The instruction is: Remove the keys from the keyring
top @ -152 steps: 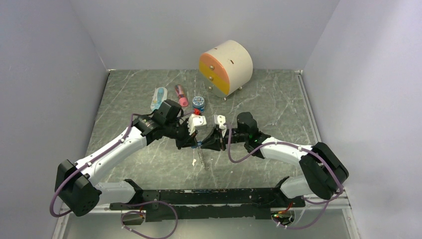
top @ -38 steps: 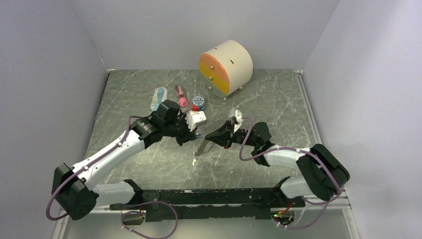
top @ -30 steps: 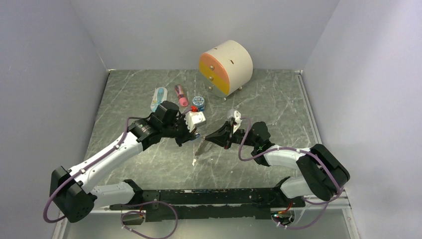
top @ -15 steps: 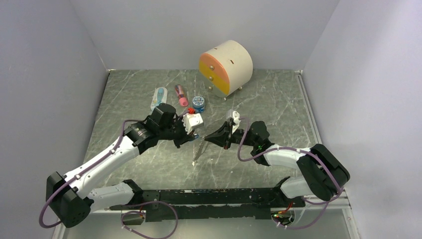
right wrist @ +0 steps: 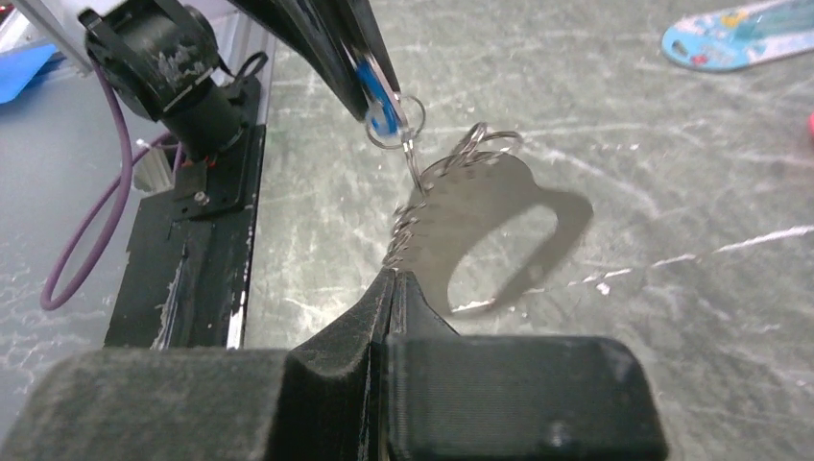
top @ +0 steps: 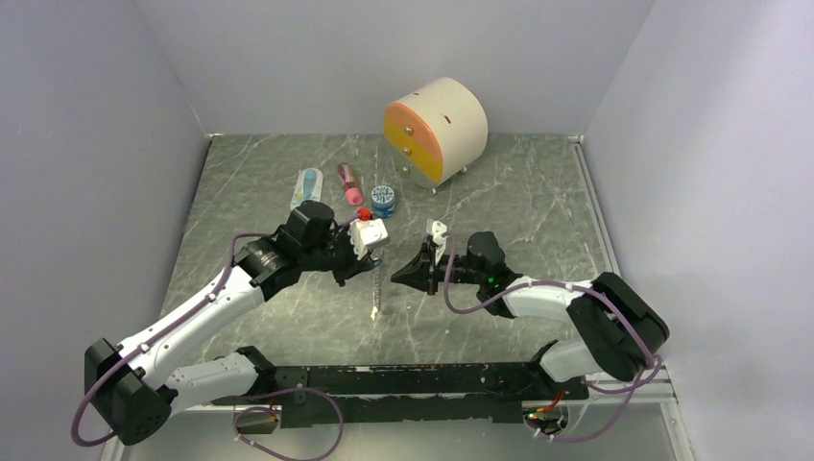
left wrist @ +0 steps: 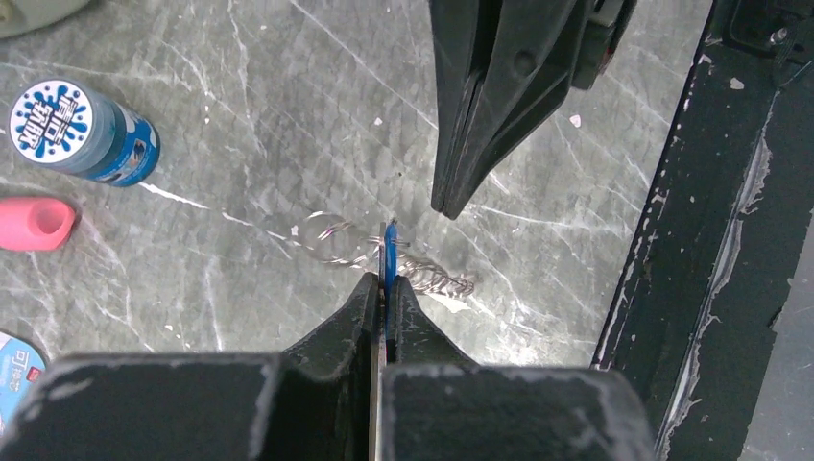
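Observation:
My left gripper is shut on the blue key, which sticks out edge-on past its fingertips. Silvery wire rings of the keyring hang from the key, and the beaded chain hangs below them. The key and chain also show in the right wrist view. My right gripper is shut, its tip just right of the chain and apart from it in the left wrist view. No green key shows.
A round cream and orange drawer box stands at the back. A round blue tin, a pink tube and a pale blue oval piece lie behind the grippers. A black rail runs along the near edge.
My right gripper has moved only slightly. My left arm has shifted slightly left with the blue key. The chain now hangs straight instead of slanting.

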{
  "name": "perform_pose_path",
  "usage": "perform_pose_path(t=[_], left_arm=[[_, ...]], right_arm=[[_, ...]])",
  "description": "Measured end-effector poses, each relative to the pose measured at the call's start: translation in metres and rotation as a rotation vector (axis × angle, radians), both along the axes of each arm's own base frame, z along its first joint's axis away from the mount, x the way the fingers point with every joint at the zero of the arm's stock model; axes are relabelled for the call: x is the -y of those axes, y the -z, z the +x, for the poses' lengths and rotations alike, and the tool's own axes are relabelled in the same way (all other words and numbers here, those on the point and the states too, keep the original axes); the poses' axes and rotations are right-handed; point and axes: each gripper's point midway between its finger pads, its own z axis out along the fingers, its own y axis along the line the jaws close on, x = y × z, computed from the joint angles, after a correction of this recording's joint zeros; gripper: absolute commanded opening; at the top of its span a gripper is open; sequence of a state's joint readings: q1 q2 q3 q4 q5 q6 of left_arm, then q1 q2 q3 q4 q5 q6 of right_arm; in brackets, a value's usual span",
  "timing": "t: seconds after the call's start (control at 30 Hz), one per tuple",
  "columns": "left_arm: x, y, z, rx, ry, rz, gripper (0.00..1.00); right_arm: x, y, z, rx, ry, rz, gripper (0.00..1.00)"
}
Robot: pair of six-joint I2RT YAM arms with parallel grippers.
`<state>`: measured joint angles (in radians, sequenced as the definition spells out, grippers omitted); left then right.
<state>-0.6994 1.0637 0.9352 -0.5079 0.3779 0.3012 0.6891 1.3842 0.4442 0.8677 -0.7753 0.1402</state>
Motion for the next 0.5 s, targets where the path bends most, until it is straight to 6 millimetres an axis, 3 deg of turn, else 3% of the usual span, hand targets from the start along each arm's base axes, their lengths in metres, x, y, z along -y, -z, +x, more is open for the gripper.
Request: perform_pose_path(t=[0.1, 0.27, 0.5], left_arm=[[0.003, -0.003, -0.001, 0.001, 0.013, -0.017, 0.03], [0.006, -0.005, -0.004, -0.006, 0.035, -0.032, 0.03], [0.005, -0.004, -0.005, -0.007, 0.035, -0.029, 0.03]], right_arm=[[-0.001, 0.015, -0.002, -0.038, -0.006, -0.035, 0.00], [-0.004, 0.022, -0.002, -0.057, -0.010, -0.057, 0.01], [0.004, 0.009, 0.000, 0.017, 0.025, -0.076, 0.36]])
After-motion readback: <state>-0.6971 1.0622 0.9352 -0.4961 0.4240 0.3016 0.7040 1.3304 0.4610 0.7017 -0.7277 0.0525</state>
